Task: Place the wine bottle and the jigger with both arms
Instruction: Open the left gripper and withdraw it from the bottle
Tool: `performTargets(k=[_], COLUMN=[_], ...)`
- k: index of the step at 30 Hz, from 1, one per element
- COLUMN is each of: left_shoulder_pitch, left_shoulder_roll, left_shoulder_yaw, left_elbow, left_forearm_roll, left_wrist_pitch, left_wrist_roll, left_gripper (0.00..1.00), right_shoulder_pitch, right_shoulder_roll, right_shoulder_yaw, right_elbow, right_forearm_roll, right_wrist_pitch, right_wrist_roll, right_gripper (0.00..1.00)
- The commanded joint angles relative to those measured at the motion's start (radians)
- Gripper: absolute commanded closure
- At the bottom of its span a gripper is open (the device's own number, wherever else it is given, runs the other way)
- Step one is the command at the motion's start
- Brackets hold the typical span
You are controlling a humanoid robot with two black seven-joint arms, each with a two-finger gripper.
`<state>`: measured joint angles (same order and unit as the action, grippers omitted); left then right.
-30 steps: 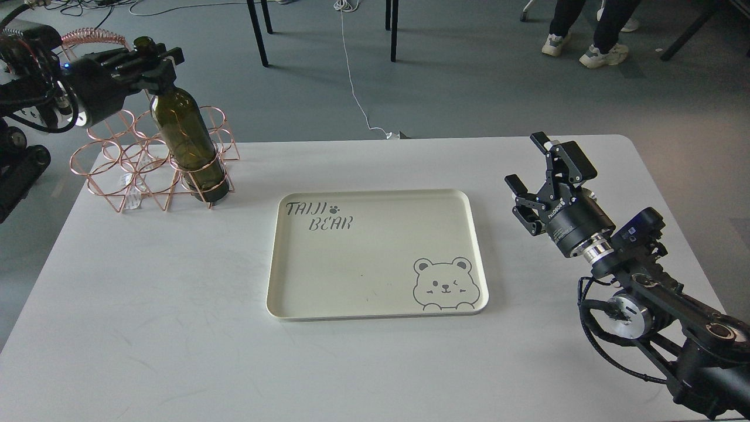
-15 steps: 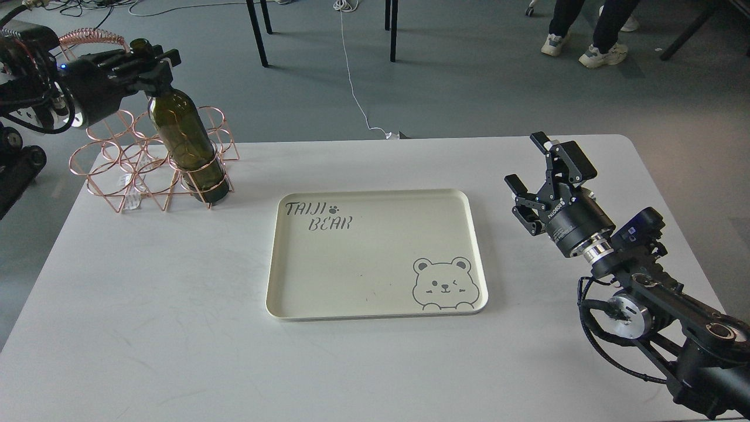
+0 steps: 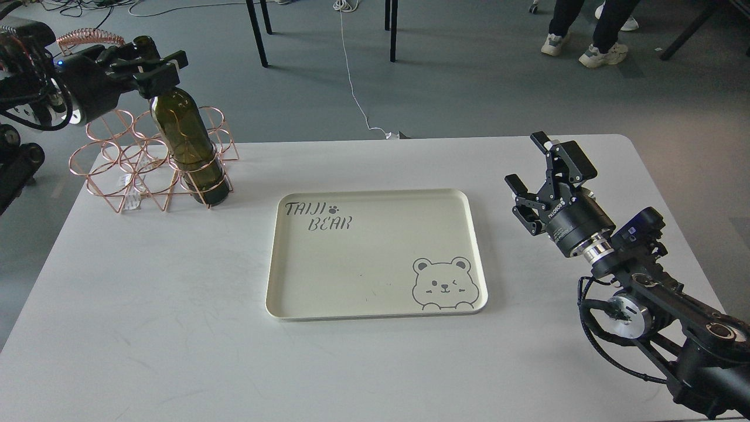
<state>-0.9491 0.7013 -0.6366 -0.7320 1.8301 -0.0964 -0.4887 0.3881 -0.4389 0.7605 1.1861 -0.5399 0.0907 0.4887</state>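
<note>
The wine bottle [image 3: 186, 143], dark olive-green, stands tilted in the right end ring of a copper wire rack [image 3: 111, 170] at the table's far left. My left gripper [image 3: 146, 61] is opening around the bottle's neck just below the mouth. My right gripper [image 3: 536, 164] is open and empty, held above the table to the right of the cream tray [image 3: 363, 258]. The jigger is out of view.
The cream tray carries "TAIJI BEAR" lettering and a bear drawing, and lies in the middle of the white table [image 3: 176, 328]. Beyond the table's far edge are chair legs [image 3: 258, 32], a white cable [image 3: 354, 88] on the floor, and a person's feet [image 3: 586, 47].
My left gripper has shifted slightly with the bottle's neck, first left, then right. The bottle's base stays in the rack. The right arm has not moved.
</note>
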Motion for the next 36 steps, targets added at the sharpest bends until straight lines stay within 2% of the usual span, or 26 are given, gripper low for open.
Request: performTargets(k=[1, 5, 9, 17, 21, 26, 30, 33, 36], left_shoulder_pitch=[-0.028, -0.092, -0.158, -0.149, -0.027, 0.116, 0.306, 0.459, 0.591], left_shoulder_roll=[0.009, 0.069, 0.121, 0.132, 0.081, 0.015, -0.101, -0.192, -0.282], left_shoulder_yaw=[-0.003, -0.003, -0.009, -0.005, -0.021, -0.093, -0.231, -0.308, -0.356], left_elbow=[-0.016, -0.082, -0.174, -0.389, -0.481, -0.549, -0.57, -0.584, -0.581], left_forearm_roll=[-0.002, -0.029, -0.161, -0.846, -1.106, -1.141, -1.193, -1.224, -1.22], left_wrist_pitch=[-0.006, -0.028, -0.098, -0.101, -0.088, -0.089, -0.111, -0.15, -0.154], left_wrist_roll=[0.0, 0.0, 0.0, 0.0, 0.0, 0.0, 0.0, 0.001, 0.005], left_gripper=[0.0, 0.0, 0.0, 0.0, 0.0, 0.0, 0.0, 0.0, 0.0], right_shoulder_pitch=[0.0, 0.0, 0.0, 0.003, 0.002, 0.002, 0.002, 0.0, -0.003], right_shoulder_roll=[-0.001, -0.001, -0.001, -0.001, 0.005, 0.011, 0.014, 0.019, 0.029], right_shoulder_yaw=[0.0, 0.013, 0.023, 0.037, 0.059, 0.066, 0.066, 0.068, 0.078], right_elbow=[0.001, 0.001, 0.0, 0.0, -0.003, -0.006, -0.008, -0.008, -0.005], right_forearm_roll=[0.0, 0.0, 0.0, 0.006, 0.012, 0.017, 0.018, 0.018, 0.018], right_wrist_pitch=[0.0, 0.0, 0.0, 0.0, -0.003, -0.008, -0.005, -0.005, -0.006], right_wrist_roll=[0.0, 0.0, 0.0, 0.0, 0.0, 0.0, 0.0, 0.0, 0.0], right_gripper=[0.01, 0.01, 0.01, 0.01, 0.01, 0.01, 0.01, 0.01, 0.01])
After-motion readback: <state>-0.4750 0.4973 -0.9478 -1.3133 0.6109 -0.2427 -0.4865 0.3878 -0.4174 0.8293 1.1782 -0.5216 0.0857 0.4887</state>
